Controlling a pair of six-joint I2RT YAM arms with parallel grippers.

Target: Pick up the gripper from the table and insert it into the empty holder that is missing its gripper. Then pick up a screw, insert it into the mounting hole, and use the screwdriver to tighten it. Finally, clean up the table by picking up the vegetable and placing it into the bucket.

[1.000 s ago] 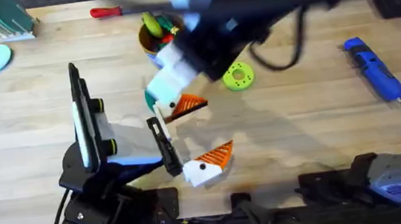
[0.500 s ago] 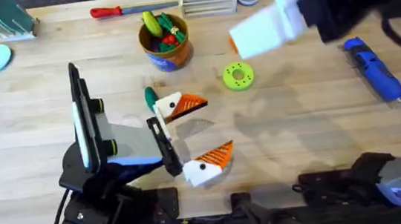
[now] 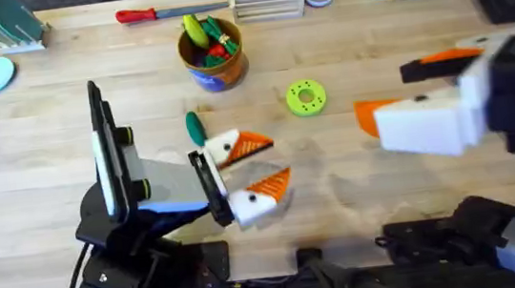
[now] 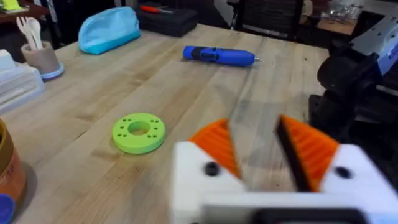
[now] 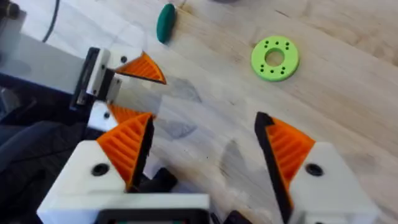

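Vegetable point(image 3: 195, 127) just beside left gripper's point(image 3: 251, 171) parted orange-padded fingers point(image 3: 251, 146).

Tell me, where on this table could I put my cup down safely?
Bare wood lies left of the brown-orange bucket, below the red-handled screwdriver. It is crowded around the left gripper, the vegetable and the green disc.

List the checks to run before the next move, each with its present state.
1. Left end effector carries both orange pads: ok.
2. Right end effector open and empty: ok.
3. Screwdriver lies free on the table: ok.
4. Pad fastening tight: cannot tell.
5. Vegetable in the bucket: not ok, it lies on the table beside the left end effector.
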